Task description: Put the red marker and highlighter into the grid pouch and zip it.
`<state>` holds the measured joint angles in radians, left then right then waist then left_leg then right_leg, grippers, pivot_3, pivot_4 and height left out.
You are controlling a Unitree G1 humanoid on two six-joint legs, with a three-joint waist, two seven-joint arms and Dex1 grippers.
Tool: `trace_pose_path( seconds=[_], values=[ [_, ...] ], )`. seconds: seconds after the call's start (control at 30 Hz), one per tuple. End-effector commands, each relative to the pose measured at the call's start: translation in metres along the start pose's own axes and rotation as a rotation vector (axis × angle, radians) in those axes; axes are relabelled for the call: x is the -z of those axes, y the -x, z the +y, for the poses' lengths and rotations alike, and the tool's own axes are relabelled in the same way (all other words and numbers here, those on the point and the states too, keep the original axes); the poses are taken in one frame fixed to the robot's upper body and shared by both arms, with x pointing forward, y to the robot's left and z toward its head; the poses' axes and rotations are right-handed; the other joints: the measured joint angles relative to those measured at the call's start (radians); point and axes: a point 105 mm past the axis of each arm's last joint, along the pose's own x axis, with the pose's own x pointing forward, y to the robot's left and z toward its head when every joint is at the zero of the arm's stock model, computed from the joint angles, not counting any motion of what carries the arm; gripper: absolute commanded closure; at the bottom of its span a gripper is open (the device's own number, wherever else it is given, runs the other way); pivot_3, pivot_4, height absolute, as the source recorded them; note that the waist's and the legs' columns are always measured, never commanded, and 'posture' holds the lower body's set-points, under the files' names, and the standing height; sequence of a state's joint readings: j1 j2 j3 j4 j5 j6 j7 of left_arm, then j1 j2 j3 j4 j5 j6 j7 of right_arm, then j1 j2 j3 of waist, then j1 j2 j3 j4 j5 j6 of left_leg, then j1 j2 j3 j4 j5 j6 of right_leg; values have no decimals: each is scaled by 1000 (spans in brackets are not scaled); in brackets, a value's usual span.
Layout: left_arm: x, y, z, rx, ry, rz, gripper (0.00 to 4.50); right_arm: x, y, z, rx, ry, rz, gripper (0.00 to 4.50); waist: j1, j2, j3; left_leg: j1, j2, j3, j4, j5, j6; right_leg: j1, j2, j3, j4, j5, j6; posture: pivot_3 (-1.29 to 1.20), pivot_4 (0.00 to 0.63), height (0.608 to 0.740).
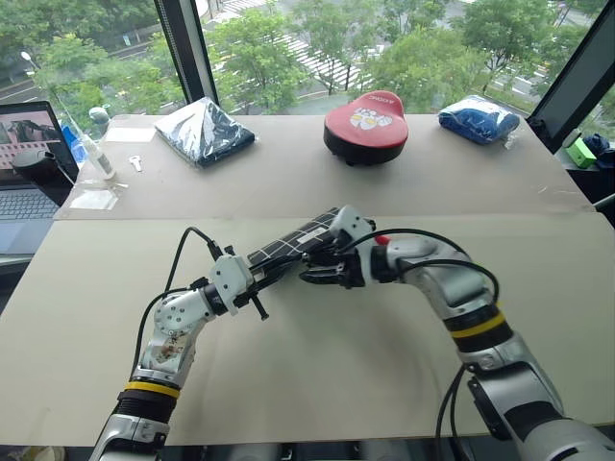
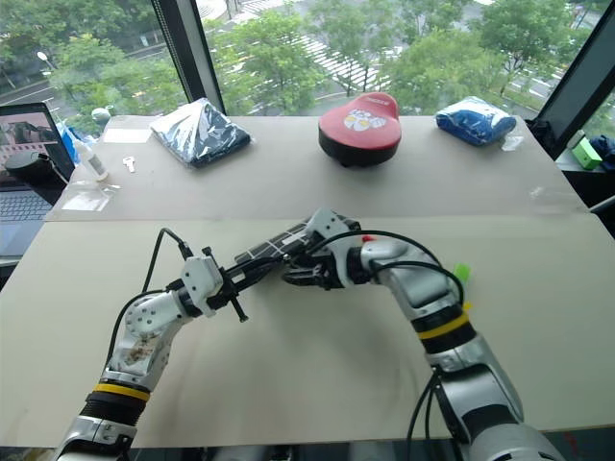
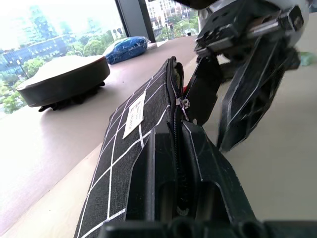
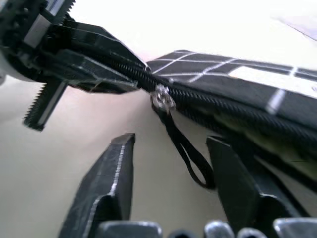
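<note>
Nearly done: flat black white-gridded fabric pouch (image 1: 293, 243) lifted above tan table (image 1: 336, 375), clamped at one end by closed left gripper (image 1: 258, 284), right gripper (image 1: 322, 272) open beside dangling zipper cord (image 4: 185, 148), holding nothing; zipper slider close to clamped end.

No writing can be made out with any certainty. The red rounded case (image 1: 366, 122) at the far side of the table carries a short line of pale lettering above a white printed motif on its top, too small to read. The grid pouch (image 3: 130, 130) bears a small white label (image 3: 133, 114) with faint print that cannot be read either.
</note>
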<state>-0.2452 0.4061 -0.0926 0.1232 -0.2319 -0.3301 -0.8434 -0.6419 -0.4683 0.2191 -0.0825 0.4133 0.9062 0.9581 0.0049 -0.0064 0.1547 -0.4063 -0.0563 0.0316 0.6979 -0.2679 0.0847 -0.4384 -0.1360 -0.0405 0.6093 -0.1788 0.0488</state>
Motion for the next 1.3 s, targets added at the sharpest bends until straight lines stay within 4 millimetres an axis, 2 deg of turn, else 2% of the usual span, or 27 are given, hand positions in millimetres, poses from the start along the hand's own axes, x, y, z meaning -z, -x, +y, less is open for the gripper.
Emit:
trace_pose_path(
  seconds=[0.03,0.2,0.3,0.4,0.5,0.6,0.7,0.83,1.07,1.3],
  values=[
    [-13,-2,1,-2,-40,-41,4500,-14,36,30,-66,58,-68,1849,3,0,0,0,0,0,0,0,0,0,0,0,0,0,0,0,150,740],
    [-13,-2,1,-17,-38,-45,4500,-17,84,35,104,107,-98,1849,6,-1,0,1,0,0,0,-1,1,0,-2,0,-3,0,0,0,150,740],
    [-12,-3,2,-39,-28,-51,4500,-15,135,15,397,76,-100,1849,11,-1,0,1,1,0,1,-1,2,1,-2,0,-4,0,0,0,150,740],
    [-10,-6,1,-49,-13,-58,4500,2,172,-4,656,-23,-63,1849,23,-1,0,0,0,0,2,-1,2,1,-4,0,-4,0,0,0,150,740],
    [-9,-9,1,-49,-3,-62,4500,29,187,-13,801,-129,26,1849,26,-1,0,1,0,0,2,-1,2,2,-4,0,-5,0,0,0,150,740],
    [-8,-13,1,-46,8,-69,4500,60,197,-19,924,-184,155,1849,32,-2,0,1,1,0,2,-1,2,1,-4,1,-4,0,0,0,150,740],
    [-7,-18,4,-38,15,-78,4500,79,200,-31,1066,-308,162,1849,31,-2,0,0,1,1,3,-1,2,1,-4,1,-4,0,0,0,150,740],
    [-8,-23,5,-35,19,-91,4500,84,199,-34,1135,-375,141,1849,32,-2,0,0,1,1,5,-5,10,2,-4,1,-3,0,-1,0,150,740],
    [-5,-21,5,-38,30,-90,4500,93,205,-38,1226,-411,148,1849,32,-2,0,0,0,1,6,-5,10,2,-3,0,-3,0,-1,0,150,740],
    [-8,-22,11,-54,21,-98,4500,109,191,-43,1210,-466,174,1849,31,-2,0,1,1,1,6,-5,10,2,-1,0,-3,0,-1,0,150,740]
  ],
)
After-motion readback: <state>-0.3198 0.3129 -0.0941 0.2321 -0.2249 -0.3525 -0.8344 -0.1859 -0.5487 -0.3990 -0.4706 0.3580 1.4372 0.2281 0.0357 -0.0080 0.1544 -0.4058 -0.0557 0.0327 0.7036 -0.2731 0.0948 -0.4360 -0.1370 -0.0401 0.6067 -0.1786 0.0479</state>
